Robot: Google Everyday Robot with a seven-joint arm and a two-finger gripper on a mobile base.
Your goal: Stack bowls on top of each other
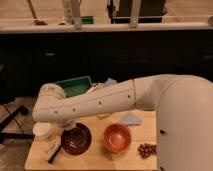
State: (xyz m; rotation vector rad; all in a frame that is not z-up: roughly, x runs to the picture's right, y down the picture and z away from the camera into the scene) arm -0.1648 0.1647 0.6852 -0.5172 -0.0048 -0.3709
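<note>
Lift step: the hand (54, 146), pressed together, hangs near the bench's (100, 161) front-left corner holding the maroon bowl (76, 138) by its rim. Next it likely must lift that bowl higher.

Maroon bowl (76, 139) glossy; orange bowl (117, 137) smooth; table (100, 160) wood; end effector (52, 149), left of maroon bowl, pale plastic
</note>
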